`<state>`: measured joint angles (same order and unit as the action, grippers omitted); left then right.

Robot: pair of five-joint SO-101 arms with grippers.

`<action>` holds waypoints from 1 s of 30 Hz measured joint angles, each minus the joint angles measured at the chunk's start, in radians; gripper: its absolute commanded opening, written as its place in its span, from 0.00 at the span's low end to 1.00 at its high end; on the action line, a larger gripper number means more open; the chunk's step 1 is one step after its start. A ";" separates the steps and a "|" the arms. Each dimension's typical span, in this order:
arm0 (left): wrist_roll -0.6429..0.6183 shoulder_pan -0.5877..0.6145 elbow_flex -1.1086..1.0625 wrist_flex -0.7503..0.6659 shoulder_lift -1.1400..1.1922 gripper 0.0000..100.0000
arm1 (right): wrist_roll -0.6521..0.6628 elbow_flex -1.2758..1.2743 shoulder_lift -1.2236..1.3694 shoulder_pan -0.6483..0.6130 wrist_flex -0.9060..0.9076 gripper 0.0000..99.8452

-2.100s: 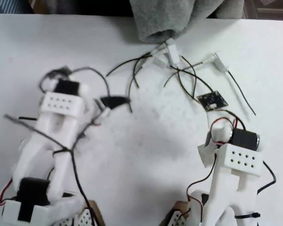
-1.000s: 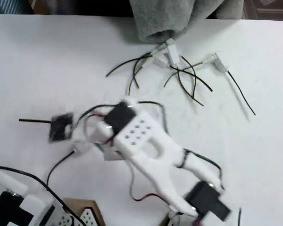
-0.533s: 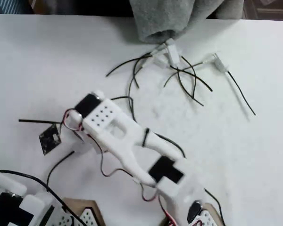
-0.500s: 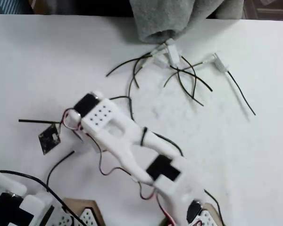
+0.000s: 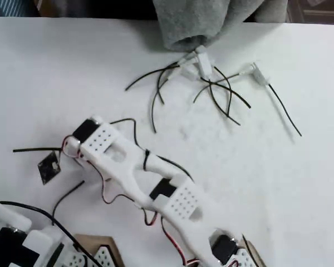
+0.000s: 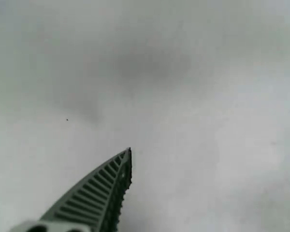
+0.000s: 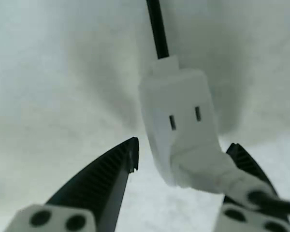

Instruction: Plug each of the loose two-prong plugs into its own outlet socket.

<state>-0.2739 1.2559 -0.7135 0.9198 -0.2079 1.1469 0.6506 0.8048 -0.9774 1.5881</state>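
My right arm lies slantwise across the table in the high view, with my right gripper (image 5: 65,156) at the left. It is open around a white outlet socket (image 7: 179,121) that has two empty slots and a black cord. A white corded piece (image 7: 208,169) sits against the socket beside one finger. A small dark square piece (image 5: 47,166) and a black cord (image 5: 36,149) lie just past the gripper. More white plugs and sockets (image 5: 196,64) with black cords lie at the back, one more (image 5: 259,73) to their right. My left gripper (image 6: 193,164) is open over bare table.
A grey cloth (image 5: 211,22) hangs over the table's back edge above the cords. My left arm (image 5: 11,245) is folded at the front left corner. Brown base plates (image 5: 100,245) stand at the front edge. The white tabletop (image 5: 278,183) on the right is bare.
My right arm has swung from the right side across to the left, and the dark piece travelled with it. My left arm has pulled back to the front left corner.
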 measured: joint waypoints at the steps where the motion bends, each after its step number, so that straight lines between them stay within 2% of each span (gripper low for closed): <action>1: 0.000 0.000 0.000 0.000 0.000 0.71 | -0.009 0.006 0.006 -0.011 0.000 0.28; 4: 0.000 0.000 0.000 0.000 0.000 0.71 | -0.029 0.008 0.011 -0.034 -0.025 0.25; 9: 0.000 0.000 0.000 0.000 0.000 0.71 | -0.078 0.025 0.052 -0.041 -0.101 0.07; 14: 0.000 0.000 0.000 0.000 0.000 0.71 | -0.137 0.040 0.064 -0.035 -0.186 0.17; 19: 0.000 -0.002 -0.035 0.000 0.000 0.71 | -0.150 0.066 0.066 -0.006 -0.138 0.29; 24: 0.002 -0.002 -0.072 -0.060 0.000 0.71 | -0.152 0.141 0.031 0.052 0.025 0.31; 30: 0.000 -0.002 -0.101 -0.121 0.000 0.71 | -0.152 0.173 -0.080 0.015 0.110 0.31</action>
<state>-0.2739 1.2543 -0.8147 0.7986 -0.2079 0.9950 0.8239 0.7250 -0.9620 1.6985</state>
